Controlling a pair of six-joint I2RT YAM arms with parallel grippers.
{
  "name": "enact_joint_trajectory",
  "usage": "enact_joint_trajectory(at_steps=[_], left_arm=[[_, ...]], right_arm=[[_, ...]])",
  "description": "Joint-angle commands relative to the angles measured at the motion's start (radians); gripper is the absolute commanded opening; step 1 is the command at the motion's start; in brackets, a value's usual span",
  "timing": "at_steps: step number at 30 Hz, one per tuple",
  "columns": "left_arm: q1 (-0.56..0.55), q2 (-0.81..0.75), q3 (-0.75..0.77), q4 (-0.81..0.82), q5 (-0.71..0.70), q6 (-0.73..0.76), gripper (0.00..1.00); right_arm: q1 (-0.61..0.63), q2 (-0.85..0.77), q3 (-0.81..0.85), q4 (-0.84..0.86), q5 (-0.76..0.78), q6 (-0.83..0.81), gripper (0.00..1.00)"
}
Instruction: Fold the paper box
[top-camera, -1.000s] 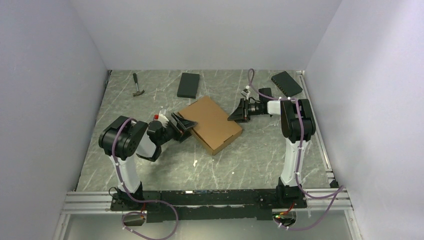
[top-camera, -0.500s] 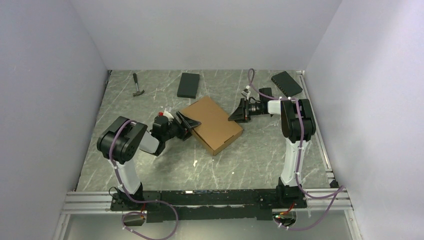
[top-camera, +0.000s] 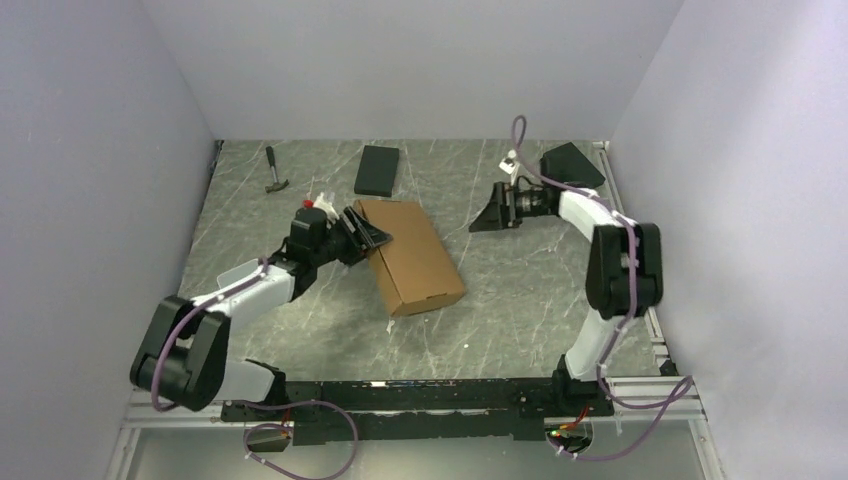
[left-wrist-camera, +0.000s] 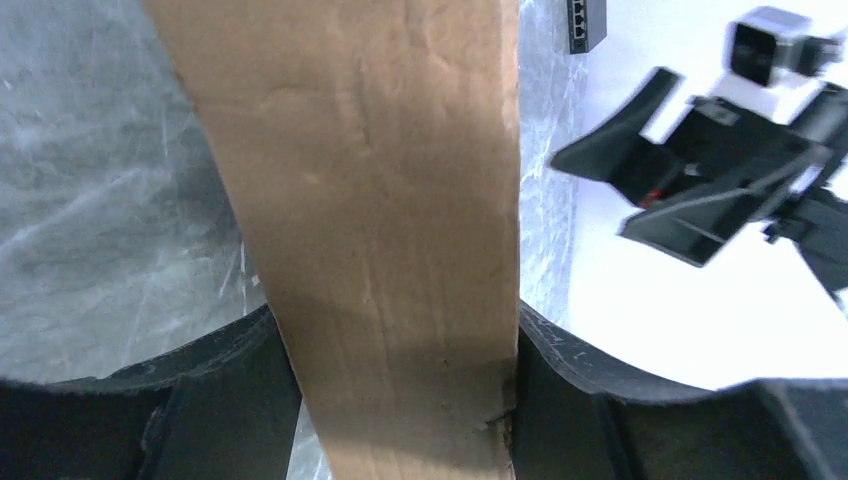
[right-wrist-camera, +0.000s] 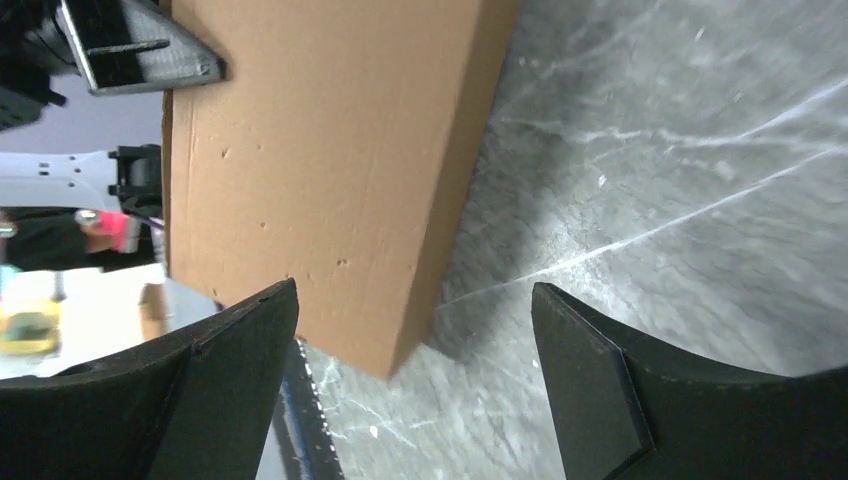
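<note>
The paper box (top-camera: 410, 255) is a closed, flat brown cardboard mailer held tilted over the table's middle. My left gripper (top-camera: 365, 232) is at its far left corner. In the left wrist view the cardboard (left-wrist-camera: 380, 200) fills the gap between both fingers, so my left gripper (left-wrist-camera: 400, 340) is shut on the box's edge. My right gripper (top-camera: 490, 215) hangs to the right of the box, apart from it. Its jaws (right-wrist-camera: 415, 295) stand wide open with only table between them, and the box (right-wrist-camera: 320, 150) lies just beyond the fingertips.
A hammer (top-camera: 275, 172) lies at the far left. One flat black box (top-camera: 376, 170) sits behind the paper box, another (top-camera: 572, 165) at the far right corner behind my right arm. Walls close in on three sides.
My left arm closed on the box, lifted it and turned it, so its long side now runs more near to far. My right gripper opened and rose.
</note>
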Motion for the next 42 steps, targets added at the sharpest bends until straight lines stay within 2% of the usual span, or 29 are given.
enact_joint_trajectory(at_steps=[1, 5, 8, 10, 14, 18, 26, 33, 36, 39, 42], left_arm=[[0.014, -0.129, 0.191, -0.416, -0.029, 0.235, 0.47], [0.020, -0.141, 0.397, -0.752, -0.081, 0.408, 0.38], [0.020, -0.108, 0.533, -0.943, -0.098, 0.507, 0.29], [0.020, -0.072, 0.611, -1.028, -0.104, 0.559, 0.24], [0.004, 0.022, 0.778, -1.186, -0.152, 0.661, 0.20], [-0.064, 0.131, 0.956, -1.291, -0.318, 0.721, 0.20], [-0.304, 0.391, 1.248, -1.413, -0.668, 0.776, 0.19], [-0.464, 0.664, 1.473, -1.517, -0.912, 0.800, 0.07], [-0.503, 0.737, 1.524, -1.537, -0.964, 0.795, 0.08], [-0.531, 0.769, 1.520, -1.520, -0.975, 0.784, 0.23], [-0.543, 0.774, 1.497, -1.487, -0.922, 0.763, 0.39]], right_arm=[[-0.044, -0.227, -0.004, -0.079, 0.049, -0.138, 0.90], [-0.045, -0.391, -0.086, -0.090, 0.046, -0.139, 0.90], [-0.045, -0.513, -0.149, -0.019, 0.069, -0.092, 0.95], [-0.047, -0.592, -0.192, 0.029, 0.091, -0.069, 0.99], [-0.058, -0.623, -0.226, 0.047, 0.094, -0.066, 0.99], [-0.059, -0.616, -0.232, 0.046, 0.092, -0.078, 0.99], [-0.111, -0.622, -0.240, 0.048, 0.087, -0.087, 0.99], [-0.171, -0.636, -0.242, 0.045, 0.053, -0.083, 0.99], [-0.199, -0.640, -0.243, 0.041, 0.043, -0.088, 0.99], [-0.221, -0.643, -0.245, 0.038, 0.032, -0.091, 0.99], [-0.234, -0.641, -0.244, 0.034, 0.026, -0.095, 0.99]])
